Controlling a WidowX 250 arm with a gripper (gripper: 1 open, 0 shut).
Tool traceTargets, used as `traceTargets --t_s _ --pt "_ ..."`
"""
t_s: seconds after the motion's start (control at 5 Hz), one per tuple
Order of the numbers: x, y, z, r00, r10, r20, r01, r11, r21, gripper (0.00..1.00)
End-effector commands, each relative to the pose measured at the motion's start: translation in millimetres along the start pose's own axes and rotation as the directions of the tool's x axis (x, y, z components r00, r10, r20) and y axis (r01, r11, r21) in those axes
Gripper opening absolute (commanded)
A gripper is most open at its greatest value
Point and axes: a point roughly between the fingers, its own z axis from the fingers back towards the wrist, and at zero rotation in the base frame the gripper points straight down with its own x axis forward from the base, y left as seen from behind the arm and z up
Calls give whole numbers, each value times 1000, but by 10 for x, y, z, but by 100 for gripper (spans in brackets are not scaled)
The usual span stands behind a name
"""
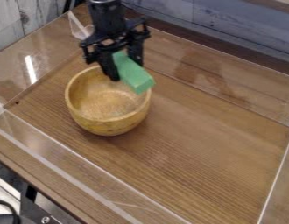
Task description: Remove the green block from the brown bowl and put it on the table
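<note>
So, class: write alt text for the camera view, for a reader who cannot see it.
A black gripper holds a green block in the air above the far rim of an empty brown bowl, which sits on a wood-grain table.

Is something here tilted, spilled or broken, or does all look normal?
Only the block is askew: it hangs at a slant in the hand, above the right rim of the bowl. The bowl sits upright and empty. Nothing looks spilled or broken.
</note>
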Motion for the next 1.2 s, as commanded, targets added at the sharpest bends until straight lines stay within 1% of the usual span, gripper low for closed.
traceTargets --t_s 0.0,0.2,0.4,0.6,0.8,1.0 --pt "-262 -50 37 995 -89 33 90 995 -38 0" --pt "-487 -43 -110 983 -182 31 183 983 -32 0" --pt "-528 -116 -142 951 -309 31 310 950 -34 0" --pt "-560 -167 -93 925 -378 31 379 925 -34 0" --pt "-563 -200 -98 883 -469 26 469 883 -31 0" --pt "-550 -217 -101 838 -546 23 546 837 -30 0"
